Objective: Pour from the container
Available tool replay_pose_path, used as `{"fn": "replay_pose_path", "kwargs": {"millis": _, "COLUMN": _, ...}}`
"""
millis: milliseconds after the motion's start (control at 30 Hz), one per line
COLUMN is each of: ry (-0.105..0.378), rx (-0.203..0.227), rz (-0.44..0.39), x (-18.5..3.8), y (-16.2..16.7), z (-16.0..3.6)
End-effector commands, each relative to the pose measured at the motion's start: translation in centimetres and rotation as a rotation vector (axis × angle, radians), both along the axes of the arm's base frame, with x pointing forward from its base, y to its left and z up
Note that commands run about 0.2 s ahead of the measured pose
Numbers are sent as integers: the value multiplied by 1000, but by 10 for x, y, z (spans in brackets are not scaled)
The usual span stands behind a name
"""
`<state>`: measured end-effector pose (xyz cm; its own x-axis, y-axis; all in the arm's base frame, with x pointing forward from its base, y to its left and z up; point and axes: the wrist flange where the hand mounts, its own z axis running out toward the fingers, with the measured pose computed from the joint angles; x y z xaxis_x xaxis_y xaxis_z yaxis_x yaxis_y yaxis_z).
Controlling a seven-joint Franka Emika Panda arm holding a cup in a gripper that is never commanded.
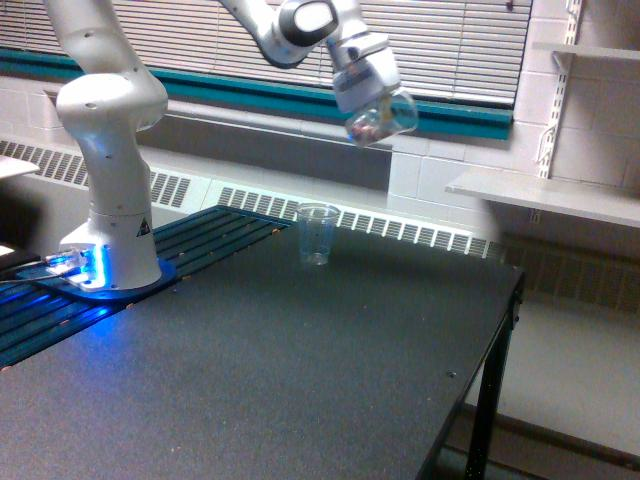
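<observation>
At the left of the frame the white robot base stands on a blue-lit plate, with a small black triangle sticker low on its column (whatever is printed on it is too small to read). Beside it, slatted dark bars run along the table's back left. Near the middle, at the far edge of the black table, a tall, narrow clear cup stands upright. High above it and a little to the right, the gripper is clamped around the small clear cup, tilted, with dark reddish bits showing inside. At the right, white wall shelves hang by the painted block wall.
</observation>
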<state>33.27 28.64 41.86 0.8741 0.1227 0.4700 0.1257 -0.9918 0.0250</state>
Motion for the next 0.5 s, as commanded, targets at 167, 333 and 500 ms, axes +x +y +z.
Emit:
{"fn": "replay_pose_path", "kwargs": {"millis": 167, "ry": 23, "rx": -40, "rz": 26, "x": -34, "y": -14, "z": -9}}
{"fn": "replay_pose_path", "kwargs": {"millis": 333, "ry": 39, "rx": -69, "rz": 51, "x": -51, "y": -17, "z": -15}}
{"fn": "replay_pose_path", "kwargs": {"millis": 500, "ry": 55, "rx": -84, "rz": 45, "x": -61, "y": -26, "z": -21}}
